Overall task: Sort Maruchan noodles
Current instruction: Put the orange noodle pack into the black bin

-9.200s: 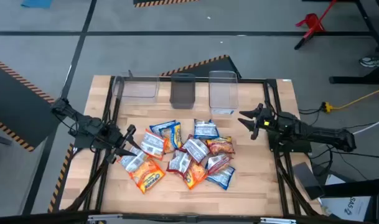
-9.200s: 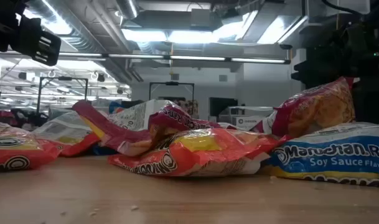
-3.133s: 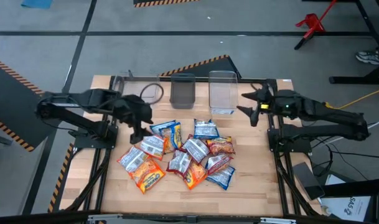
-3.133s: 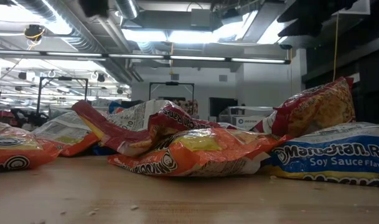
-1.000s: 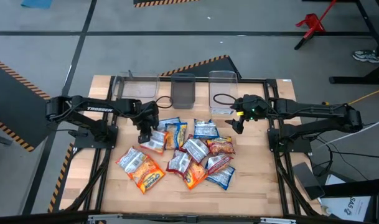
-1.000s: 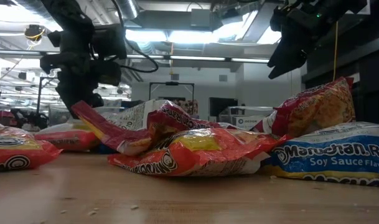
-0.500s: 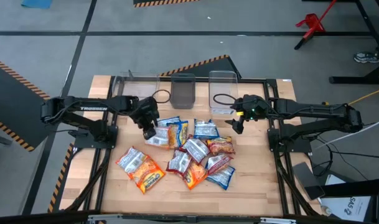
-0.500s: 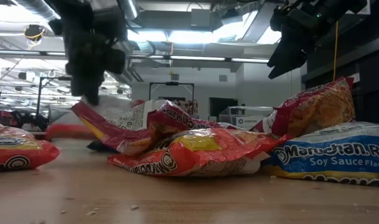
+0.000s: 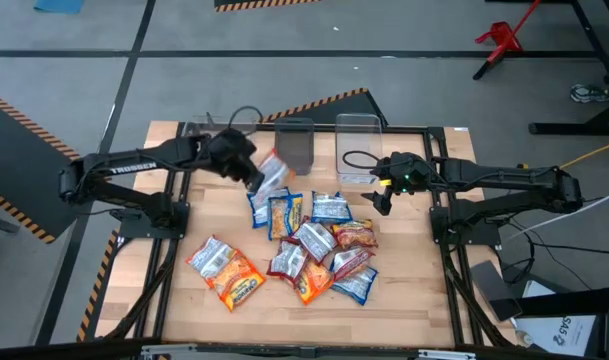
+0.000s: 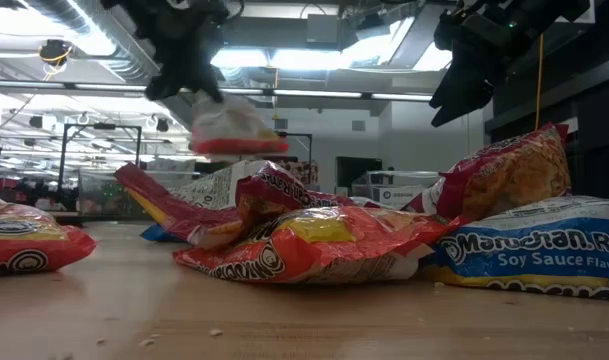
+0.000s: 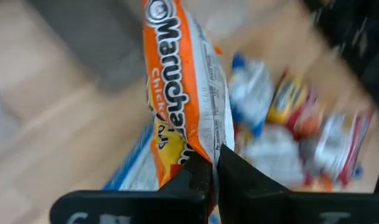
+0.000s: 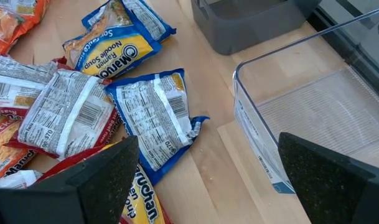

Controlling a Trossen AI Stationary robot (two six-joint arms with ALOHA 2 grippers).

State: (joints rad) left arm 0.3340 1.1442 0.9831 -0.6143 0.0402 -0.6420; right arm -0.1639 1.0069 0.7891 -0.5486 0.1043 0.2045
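The Maruchan noodles are a pile of crinkly packets (image 9: 309, 245) lying on the wooden table, some blue-and-yellow, some orange, some red-and-silver. One orange packet (image 11: 177, 81) is off the pile, in the air near the grey bin (image 9: 294, 146), with my left gripper (image 9: 252, 170) shut on it. My right gripper (image 9: 382, 197) hovers open beside the right clear bin (image 9: 357, 150), above a blue packet (image 12: 153, 118), with nothing between its fingers. My left gripper pinches the orange packet by one edge (image 11: 209, 148) between its two shut fingers. The packet stretches away beyond the fingertips. In the low view it hangs below the gripper (image 10: 229, 132), lifted clear of the table and of the pile.
Three bins stand in a row along the far edge: a clear one at the left (image 9: 219, 142), the grey one in the middle and a clear one at the right. A black frame (image 9: 169, 250) runs around the table. Bare wood lies near the front edge (image 9: 284, 320).
My left gripper has risen and gone toward the far edge and the grey bin, carrying the orange packet. The packet lay at the pile's left edge a second ago; now it hangs clear above the table. The other packets stay put.
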